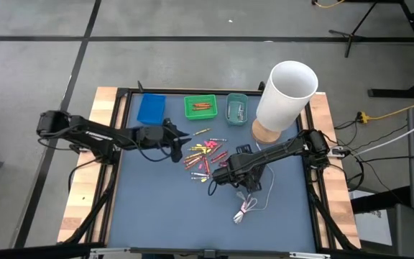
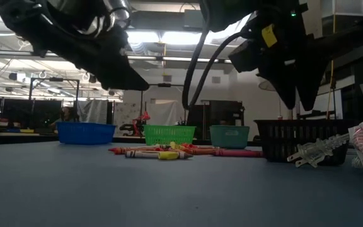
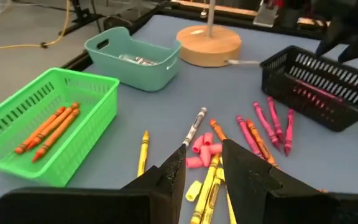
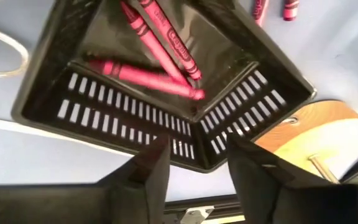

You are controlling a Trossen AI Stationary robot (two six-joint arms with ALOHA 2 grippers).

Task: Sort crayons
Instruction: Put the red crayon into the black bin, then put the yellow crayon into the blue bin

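Loose crayons (image 1: 203, 155) — pink, red, orange and yellow — lie scattered at mid-worktop (image 1: 157, 208), between the two arms. The left gripper (image 3: 201, 165) hovers to the left of this cluster, its fingers parted with nothing between them. The right gripper (image 4: 197, 155) hangs over the black basket (image 4: 135, 118), fingers apart and empty; several pink crayons (image 4: 145, 74) rest inside the basket. Along the far edge stand three trays — a blue tray (image 1: 151, 108), a green tray (image 3: 17, 118) holding orange crayons (image 3: 48, 127), and a teal tray (image 3: 132, 59). A white cylinder (image 1: 286, 93) on a wooden base stands beside the teal tray.
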